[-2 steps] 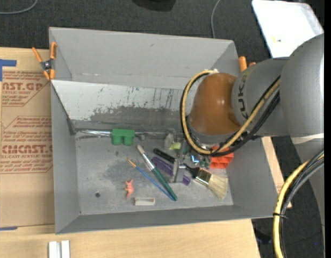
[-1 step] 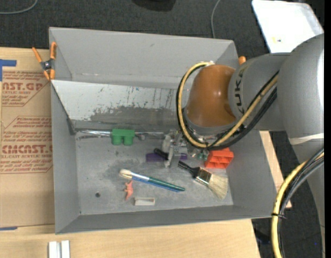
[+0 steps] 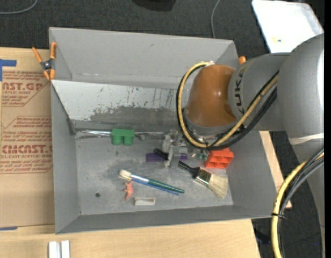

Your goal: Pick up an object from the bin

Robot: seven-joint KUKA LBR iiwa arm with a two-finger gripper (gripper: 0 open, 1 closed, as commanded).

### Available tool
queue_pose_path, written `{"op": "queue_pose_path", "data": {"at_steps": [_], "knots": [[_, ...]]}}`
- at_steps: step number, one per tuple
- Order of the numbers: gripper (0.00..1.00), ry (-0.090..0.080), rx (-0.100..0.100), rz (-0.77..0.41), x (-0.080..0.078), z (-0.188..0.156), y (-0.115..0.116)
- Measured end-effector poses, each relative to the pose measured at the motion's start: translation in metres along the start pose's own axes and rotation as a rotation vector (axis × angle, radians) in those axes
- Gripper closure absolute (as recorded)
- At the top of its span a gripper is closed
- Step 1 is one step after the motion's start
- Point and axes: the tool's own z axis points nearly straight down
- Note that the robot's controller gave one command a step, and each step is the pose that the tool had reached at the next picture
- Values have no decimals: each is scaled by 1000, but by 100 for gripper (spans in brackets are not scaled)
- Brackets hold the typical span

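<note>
My gripper (image 3: pixel 173 145) hangs low in the middle of the bin, just under the orange cover of the wrist. Right below it and a little to its left lies a small purple thing (image 3: pixel 153 157); the gripper's lower end comes down right at it. A paintbrush with a black handle and pale bristles (image 3: pixel 209 179) lies just right of the gripper, pointing to the front right. An orange-red block (image 3: pixel 220 158) sits to the gripper's right, partly under the arm.
A green block (image 3: pixel 122 137) rests against the back wall at the left. Near the front lie a thin brush with a teal handle (image 3: pixel 152 182), a small salmon-pink piece (image 3: pixel 129 189) and a short white piece (image 3: pixel 144 201). The arm covers the bin's right back part.
</note>
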Motion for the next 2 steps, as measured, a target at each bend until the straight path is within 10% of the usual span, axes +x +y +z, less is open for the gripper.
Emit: {"op": "queue_pose_path", "data": {"at_steps": [2], "knots": [[100, 0, -1, 122, 4, -6, 13]]}}
